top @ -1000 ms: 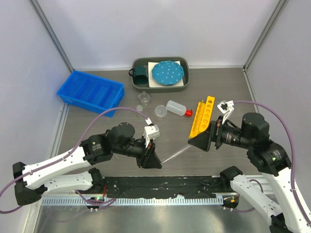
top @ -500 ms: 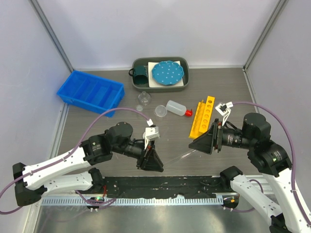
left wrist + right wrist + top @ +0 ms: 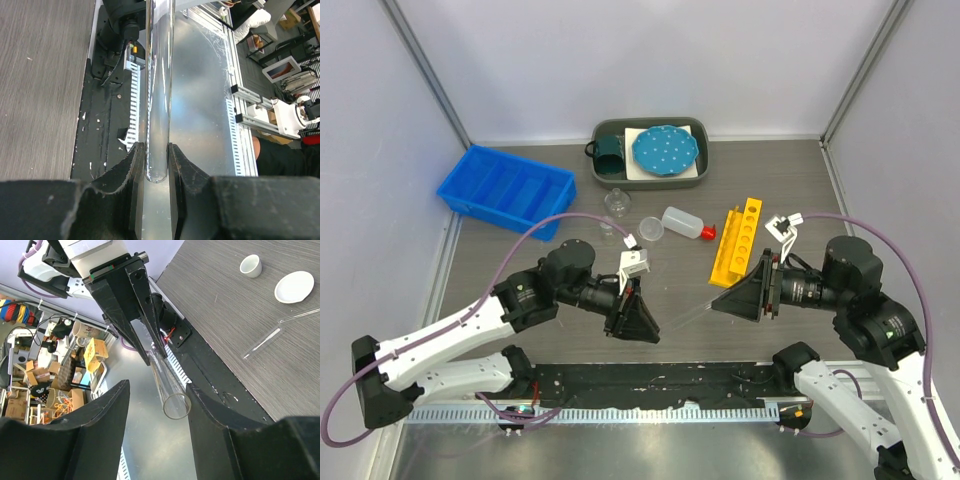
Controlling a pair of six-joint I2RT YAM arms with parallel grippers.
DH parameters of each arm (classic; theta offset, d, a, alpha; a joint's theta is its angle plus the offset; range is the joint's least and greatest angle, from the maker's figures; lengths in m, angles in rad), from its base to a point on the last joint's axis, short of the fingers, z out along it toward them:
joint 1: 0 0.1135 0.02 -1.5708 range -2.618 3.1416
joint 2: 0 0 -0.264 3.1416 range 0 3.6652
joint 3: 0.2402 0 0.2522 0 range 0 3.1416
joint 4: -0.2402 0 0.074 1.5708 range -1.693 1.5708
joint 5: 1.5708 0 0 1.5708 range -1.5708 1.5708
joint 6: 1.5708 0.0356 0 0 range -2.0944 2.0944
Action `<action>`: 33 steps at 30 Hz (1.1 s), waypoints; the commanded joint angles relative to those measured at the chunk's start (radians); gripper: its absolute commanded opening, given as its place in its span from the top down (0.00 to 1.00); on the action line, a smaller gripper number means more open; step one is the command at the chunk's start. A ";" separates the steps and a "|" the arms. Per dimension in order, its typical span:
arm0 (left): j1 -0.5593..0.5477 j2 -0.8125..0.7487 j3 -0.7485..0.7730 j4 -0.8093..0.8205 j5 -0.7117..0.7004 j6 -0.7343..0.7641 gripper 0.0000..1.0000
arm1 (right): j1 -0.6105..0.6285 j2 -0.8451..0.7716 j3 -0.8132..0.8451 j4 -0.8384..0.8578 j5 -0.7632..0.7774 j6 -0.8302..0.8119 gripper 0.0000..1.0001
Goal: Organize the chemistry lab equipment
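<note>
One tube [image 3: 159, 75], left hand [image 3: 155, 150] clamping, right hand [image 3: 157, 387] parted around

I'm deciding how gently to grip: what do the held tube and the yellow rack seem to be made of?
The test tube: clear glass or hard clear plastic, glossy. You can see straight through it, and bright streaks run along its wall. The yellow test-tube rack: probably moulded plastic. It looks opaque, smooth and evenly coloured.

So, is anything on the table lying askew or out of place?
The white squeeze bottle lies on its side, red nozzle toward the yellow rack. The teal mug and dotted plate in the grey tray look odd among lab items.
</note>
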 commanded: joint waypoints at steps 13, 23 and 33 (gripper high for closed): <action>0.019 0.013 -0.009 0.086 0.071 -0.006 1.00 | 0.006 0.027 0.061 0.016 0.010 -0.002 0.67; 0.019 0.019 -0.006 0.051 0.043 -0.014 0.88 | 0.006 0.051 0.089 -0.007 0.055 -0.019 0.83; 0.020 0.035 0.100 -0.159 -0.319 0.018 0.00 | 0.006 0.152 0.128 -0.053 0.237 -0.056 0.93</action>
